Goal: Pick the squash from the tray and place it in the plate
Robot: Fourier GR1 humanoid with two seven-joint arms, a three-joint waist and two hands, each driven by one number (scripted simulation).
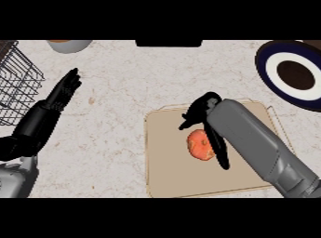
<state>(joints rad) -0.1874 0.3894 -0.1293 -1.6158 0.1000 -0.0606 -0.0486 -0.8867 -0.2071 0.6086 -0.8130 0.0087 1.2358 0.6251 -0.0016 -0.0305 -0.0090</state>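
At centre frame, on the flat beige tray (166,176): round orange squash (200,145), not yet lifted. Right hand (205,111) spread wide just beside it, reaching. Next, probably: closing round, then carrying to the dark-rimmed white plate (272,60), upper right. Left hand (61,95) resting open, left.

A pale speckled stone counter (128,93) fills the view, with a dark wire basket (5,79) at its left edge.
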